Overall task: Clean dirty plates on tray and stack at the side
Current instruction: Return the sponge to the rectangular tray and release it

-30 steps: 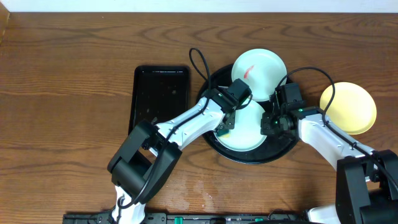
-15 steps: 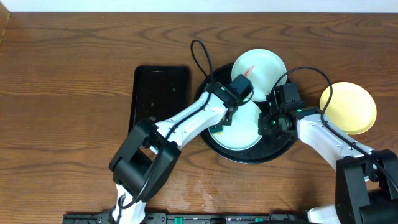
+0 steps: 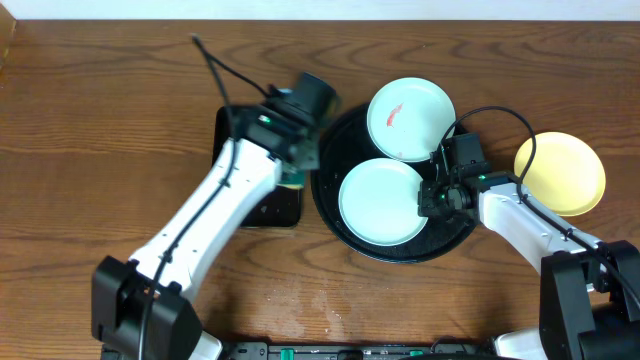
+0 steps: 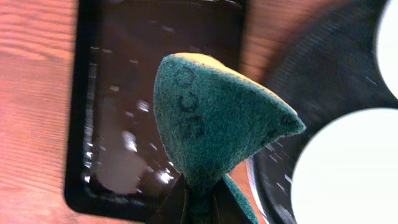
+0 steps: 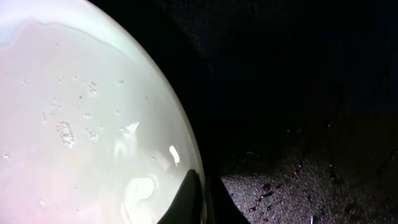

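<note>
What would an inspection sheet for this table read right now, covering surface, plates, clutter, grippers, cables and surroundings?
Surface: brown wooden table, bare wood.
Job's things: round black tray holds a clean-looking wet mint plate; smeared mint plate overlaps its far rim; yellow plate sits on the table to the right.
Clutter: rectangular black tray, wet.
Grippers: left gripper shut on green sponge over the rectangular black tray; right gripper shut, apparently pinching the wet mint plate's rim.
Cables: black cable loops at each wrist.
Surroundings: white strip along the far edge; nothing else seen.
</note>
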`<control>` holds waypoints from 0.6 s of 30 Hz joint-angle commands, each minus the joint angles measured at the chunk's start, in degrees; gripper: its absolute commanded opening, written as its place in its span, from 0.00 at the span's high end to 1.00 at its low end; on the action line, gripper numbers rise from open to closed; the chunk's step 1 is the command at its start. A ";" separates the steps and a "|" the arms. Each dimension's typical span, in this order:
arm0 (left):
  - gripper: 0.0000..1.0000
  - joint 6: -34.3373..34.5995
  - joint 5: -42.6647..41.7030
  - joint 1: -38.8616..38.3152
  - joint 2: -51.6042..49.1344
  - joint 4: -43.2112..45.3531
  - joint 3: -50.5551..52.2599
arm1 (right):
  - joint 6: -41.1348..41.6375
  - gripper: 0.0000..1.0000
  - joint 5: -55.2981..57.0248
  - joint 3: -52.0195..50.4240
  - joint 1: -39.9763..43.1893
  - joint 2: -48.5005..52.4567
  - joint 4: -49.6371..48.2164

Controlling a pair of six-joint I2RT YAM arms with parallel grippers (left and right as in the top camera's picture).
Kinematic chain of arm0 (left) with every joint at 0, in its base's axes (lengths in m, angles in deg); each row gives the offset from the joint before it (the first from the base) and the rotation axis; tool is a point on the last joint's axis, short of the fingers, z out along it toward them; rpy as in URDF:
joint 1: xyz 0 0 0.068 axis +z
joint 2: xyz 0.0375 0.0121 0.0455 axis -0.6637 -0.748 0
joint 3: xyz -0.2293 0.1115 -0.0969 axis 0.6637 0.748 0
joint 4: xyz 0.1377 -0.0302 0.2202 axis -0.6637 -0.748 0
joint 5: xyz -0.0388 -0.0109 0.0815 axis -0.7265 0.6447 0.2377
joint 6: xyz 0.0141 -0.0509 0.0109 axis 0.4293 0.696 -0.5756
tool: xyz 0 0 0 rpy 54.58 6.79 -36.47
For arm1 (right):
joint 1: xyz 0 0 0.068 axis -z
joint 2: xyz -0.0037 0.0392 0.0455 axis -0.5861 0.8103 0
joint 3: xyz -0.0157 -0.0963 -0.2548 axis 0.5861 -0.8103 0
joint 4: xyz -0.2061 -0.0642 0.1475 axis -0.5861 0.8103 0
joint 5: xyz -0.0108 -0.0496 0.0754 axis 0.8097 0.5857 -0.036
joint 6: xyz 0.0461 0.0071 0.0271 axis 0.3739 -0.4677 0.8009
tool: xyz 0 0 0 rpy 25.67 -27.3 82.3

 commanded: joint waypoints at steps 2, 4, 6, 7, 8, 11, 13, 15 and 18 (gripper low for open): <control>0.92 -1.62 -1.22 6.19 -3.02 3.93 7.43 | -1.36 0.99 5.44 -0.92 0.79 0.92 1.09; 0.92 -1.70 -5.18 8.37 -4.37 7.54 10.36 | -1.38 0.99 5.46 -0.92 0.79 0.92 1.11; 0.86 -3.17 -8.57 10.10 -5.55 9.97 11.87 | -1.38 0.99 5.44 -0.92 0.79 0.92 1.11; 0.78 -3.15 -9.05 10.62 -5.90 10.08 11.91 | -1.38 0.99 5.44 -0.92 0.79 0.92 1.09; 0.70 -3.15 -9.84 11.26 -5.95 10.08 11.87 | -1.38 0.99 5.44 -0.92 0.79 0.92 1.09; 0.49 -4.02 -12.20 12.48 -4.46 9.14 10.97 | -1.53 0.96 5.46 -0.92 0.79 0.92 0.98; 0.46 -4.00 -13.00 12.70 -2.45 7.72 10.08 | -2.93 0.92 5.44 -0.92 0.79 0.92 0.33; 0.44 -4.00 -13.05 12.68 0.52 6.49 9.66 | -4.70 0.99 5.40 -0.87 0.79 0.90 -0.26; 0.40 -4.00 -14.05 12.63 6.75 4.24 9.64 | -6.51 0.99 2.80 -0.48 0.81 -0.50 -0.15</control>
